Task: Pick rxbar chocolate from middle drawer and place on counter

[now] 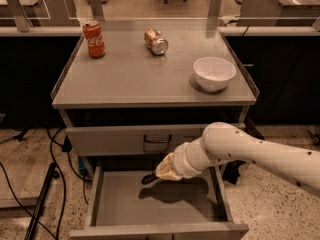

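The middle drawer (125,209) is pulled out below the counter (145,79). My gripper (150,178) hangs above the drawer's back half, under the closed upper drawer front (115,140). It is shut on a small dark piece, the rxbar chocolate (147,179), held clear of the drawer floor. Only the bar's dark end shows past the tan wrist cover. No other bar lies on the drawer floor, only the arm's shadow.
On the counter stand a red cola can (94,39) at the back left, a tan dented can (156,41) on its side at the back middle, and a white bowl (214,73) at the right. Cables (55,154) lie on the floor at the left.
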You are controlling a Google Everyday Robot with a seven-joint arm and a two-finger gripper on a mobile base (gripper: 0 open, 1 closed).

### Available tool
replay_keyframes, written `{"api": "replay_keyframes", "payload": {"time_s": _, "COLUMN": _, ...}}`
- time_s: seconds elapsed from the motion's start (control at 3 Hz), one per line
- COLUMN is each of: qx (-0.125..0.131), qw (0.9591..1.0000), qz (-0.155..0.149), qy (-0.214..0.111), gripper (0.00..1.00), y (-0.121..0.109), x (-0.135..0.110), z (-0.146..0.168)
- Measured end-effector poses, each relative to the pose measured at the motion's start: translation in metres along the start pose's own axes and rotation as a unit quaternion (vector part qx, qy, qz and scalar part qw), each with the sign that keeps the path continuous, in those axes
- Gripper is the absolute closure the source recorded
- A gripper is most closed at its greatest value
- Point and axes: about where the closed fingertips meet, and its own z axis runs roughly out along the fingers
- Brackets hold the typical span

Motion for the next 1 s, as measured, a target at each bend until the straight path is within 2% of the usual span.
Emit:
{"api": "replay_keyframes", "payload": {"time_s": 0.33, "qx": 0.001, "qw": 1.0000, "qz": 0.002, "qy": -0.001, "gripper": 1.00, "y": -0.001, "x": -0.002, "z": -0.002}}
{"api": "replay_keyframes", "payload": {"time_s": 1.0, "qx": 0.011, "qw": 0.9999, "qz": 0.010, "qy": 0.003, "gripper": 1.00, "y": -0.011, "x": -0.037, "z": -0.035}}
